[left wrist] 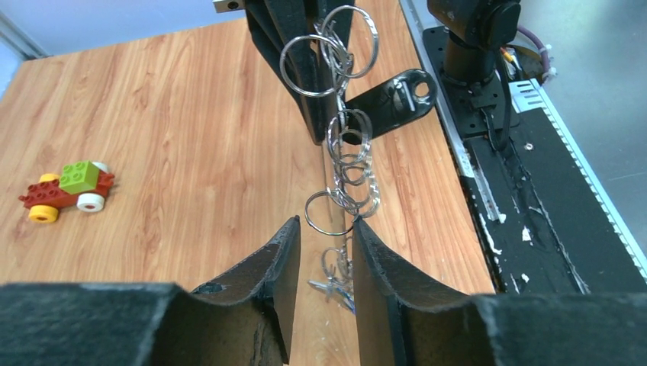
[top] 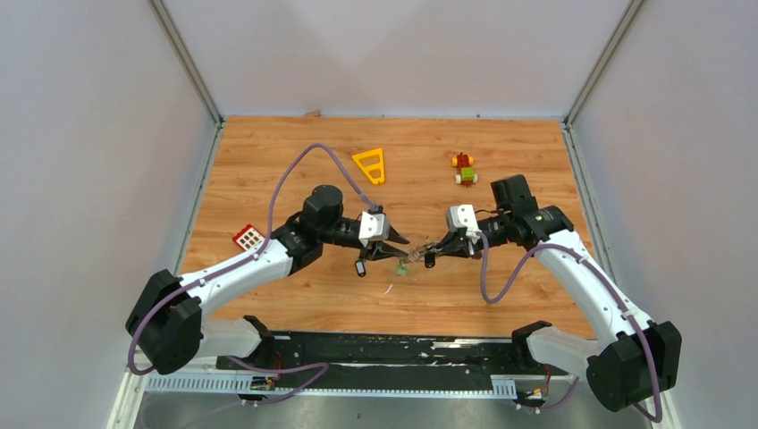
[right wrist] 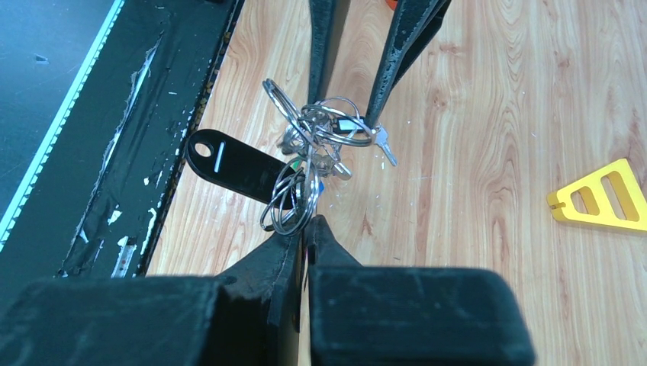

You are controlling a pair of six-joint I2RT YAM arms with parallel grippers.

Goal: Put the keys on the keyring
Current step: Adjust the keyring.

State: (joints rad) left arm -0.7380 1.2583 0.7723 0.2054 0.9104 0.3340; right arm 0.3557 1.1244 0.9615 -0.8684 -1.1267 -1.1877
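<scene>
The keyring point(right wrist: 324, 126) looked less like one loop and more like a tangle of linked silver rings. It was strung between the two arms over the middle of the worktop point(top: 268, 161), lifted off the wood as far as I could tell. The right tool point(right wrist: 305, 229) was pinched fully shut on the rings at its end, with the black tag point(right wrist: 233, 164) dangling just beside it.

The left tool point(left wrist: 324, 229) sat at a medium gap, its fingers either side of the other end of the chain. I couldn't tell whether the pads were actually touching a ring.

The bit that mattered was that the chain's long axis ran straight from one tool to the other, so left-right across the worktop in the top view. One small silver key point(right wrist: 385, 145) hung right at the tip of a left finger (the far one in the right wrist view). My read is the left arm was the nearer one to work that key, while the right just anchored things.
</scene>
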